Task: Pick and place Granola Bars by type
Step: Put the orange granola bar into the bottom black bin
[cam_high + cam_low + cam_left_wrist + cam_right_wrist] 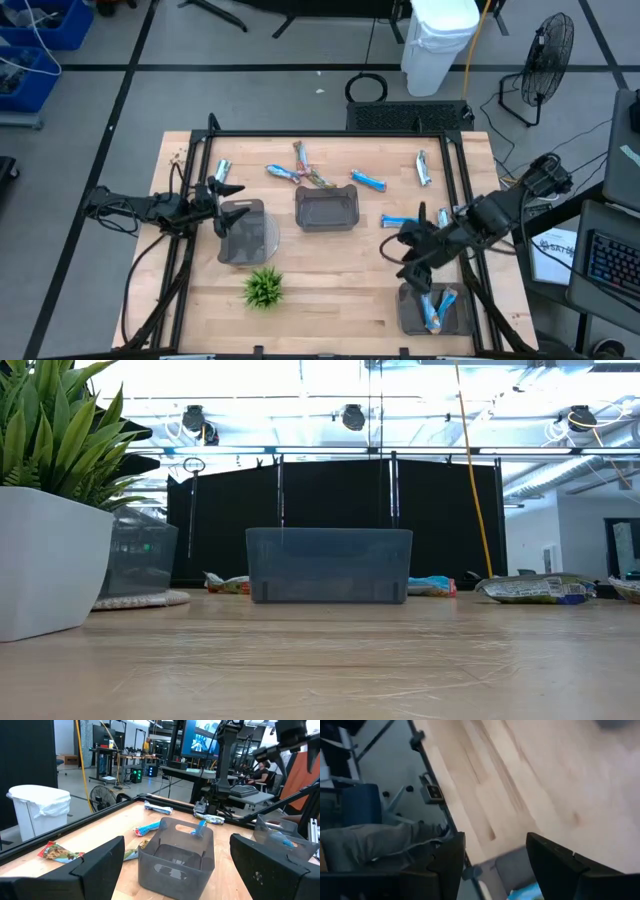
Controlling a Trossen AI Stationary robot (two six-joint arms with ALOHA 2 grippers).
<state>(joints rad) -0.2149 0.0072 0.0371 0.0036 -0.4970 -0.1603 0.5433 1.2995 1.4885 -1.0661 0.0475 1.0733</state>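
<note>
Granola bars lie loose on the table's far half: silver ones [222, 170] [423, 168] [443, 216], blue ones [283, 173] [368, 181] [400, 221] and orange-brown ones [308, 165]. Two blue bars [436, 308] lie in the near right grey tray [408, 310]. My right gripper [408, 262] hangs open and empty above the table, just beyond that tray's far edge; its wrist view shows the tray [506, 868] between the fingers. My left gripper [222, 200] waits open at the left, level, facing the middle tray [175, 855].
An empty grey tray [326, 208] stands mid-table. Another grey tray [245, 232] sits on a round mat at the left. A small green plant [264, 288] in a white pot [50, 560] stands near the front edge. A black frame [330, 133] borders the table.
</note>
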